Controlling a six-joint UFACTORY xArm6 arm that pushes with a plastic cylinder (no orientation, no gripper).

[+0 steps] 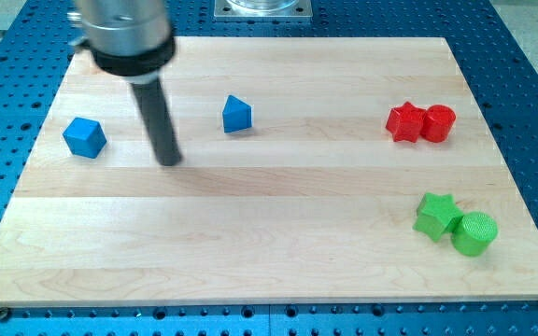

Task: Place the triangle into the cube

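A blue triangle block [236, 115] sits on the wooden board at the upper middle-left. A blue cube [84, 137] sits near the board's left edge. My tip [168, 161] rests on the board between them, a little lower in the view than both, touching neither. It is closer to the triangle's left side than to the cube. The dark rod rises from the tip to the arm's grey mount at the view's top left.
A red star [404, 122] and a red cylinder [438, 123] touch each other at the upper right. A green star [436, 216] and a green cylinder [474, 233] touch at the lower right. The wooden board [269, 252] lies on a blue perforated table.
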